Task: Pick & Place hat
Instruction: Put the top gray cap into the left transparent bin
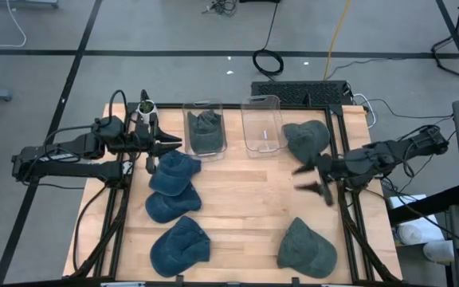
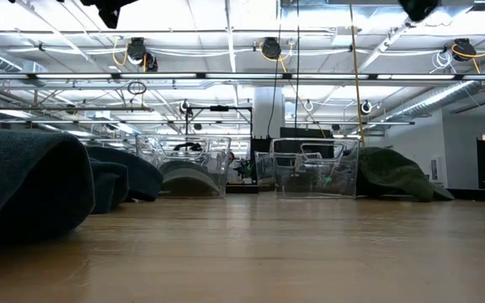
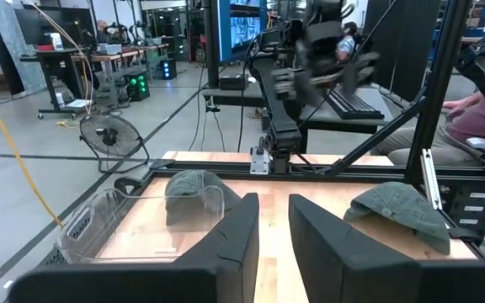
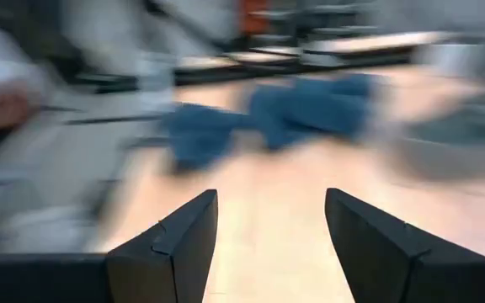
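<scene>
Three blue hats [image 1: 174, 171] [image 1: 172, 206] [image 1: 180, 245] lie brim-down on the table's left half. Two green hats [image 1: 305, 137] [image 1: 307, 247] lie on its right half. Another dark hat [image 1: 205, 127] sits inside the left of two clear bins [image 1: 207, 108]; the right bin [image 1: 263, 104] holds nothing. My left gripper [image 1: 174, 147] hovers level beside the left bin, above the farthest blue hat, its fingers [image 3: 234, 244] a narrow gap apart with nothing between. My right gripper [image 1: 307, 180] hangs open over bare wood below the far green hat, touching nothing.
Both bins stand at the table's far edge, with a black object [image 1: 301, 92] behind the right one. Bare wood [image 1: 245, 207] lies in the table's middle between the blue and green hats. Dark rails [image 1: 349, 215] run along the table's left and right sides.
</scene>
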